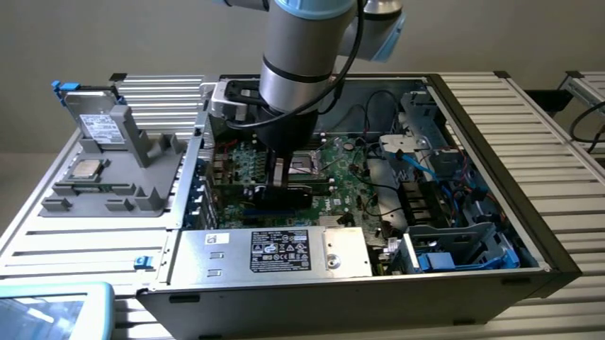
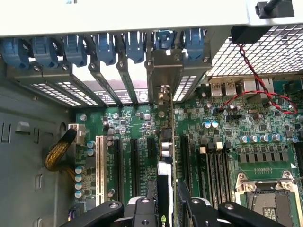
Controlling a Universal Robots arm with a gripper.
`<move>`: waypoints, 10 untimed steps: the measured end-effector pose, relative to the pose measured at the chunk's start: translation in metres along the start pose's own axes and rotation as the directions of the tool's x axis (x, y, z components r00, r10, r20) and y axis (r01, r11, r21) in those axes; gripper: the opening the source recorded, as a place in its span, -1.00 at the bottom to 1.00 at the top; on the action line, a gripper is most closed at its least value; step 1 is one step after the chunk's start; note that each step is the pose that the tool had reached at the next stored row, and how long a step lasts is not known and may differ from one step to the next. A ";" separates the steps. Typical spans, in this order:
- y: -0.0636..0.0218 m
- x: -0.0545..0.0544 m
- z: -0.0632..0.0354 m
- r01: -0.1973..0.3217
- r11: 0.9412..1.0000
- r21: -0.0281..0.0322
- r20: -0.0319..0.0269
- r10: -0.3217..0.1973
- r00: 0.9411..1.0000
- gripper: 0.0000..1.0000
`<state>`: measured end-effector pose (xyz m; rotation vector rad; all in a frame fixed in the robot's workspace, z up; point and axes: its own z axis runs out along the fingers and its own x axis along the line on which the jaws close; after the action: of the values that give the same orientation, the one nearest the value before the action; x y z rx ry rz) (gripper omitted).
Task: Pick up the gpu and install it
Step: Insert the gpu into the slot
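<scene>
Here the tool (image 2: 169, 208) is closed partway on the gpu (image 2: 166, 146) and grips the card by its two faces. The gpu stands on its edge over the green motherboard (image 2: 128, 123), between the long slots, inside the open computer case (image 1: 378, 304). Its metal bracket is at the row of slot covers (image 2: 104, 80)

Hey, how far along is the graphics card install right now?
Done: the gpu is picked up and inside the open case. In hand: the pincer grips it edge-on over the motherboard's expansion slots, with its silver bracket at the rear openings. Left: I can't tell if it's fully seated, and the pincer hasn't let go.
</scene>
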<state>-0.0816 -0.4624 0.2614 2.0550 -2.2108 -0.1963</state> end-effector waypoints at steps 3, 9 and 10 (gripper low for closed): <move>0.0000 -0.002 -0.0001 -0.002 1.000 -0.017 -0.001 0.002 1.000 -0.44; -0.0001 -0.002 -0.0002 -0.006 0.999 -0.035 -0.002 0.006 1.000 -0.44; -0.0001 -0.002 -0.0002 -0.006 0.999 -0.035 -0.002 0.006 1.000 -0.44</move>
<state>-0.0813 -0.4599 0.2616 2.0301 -2.1958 -0.2309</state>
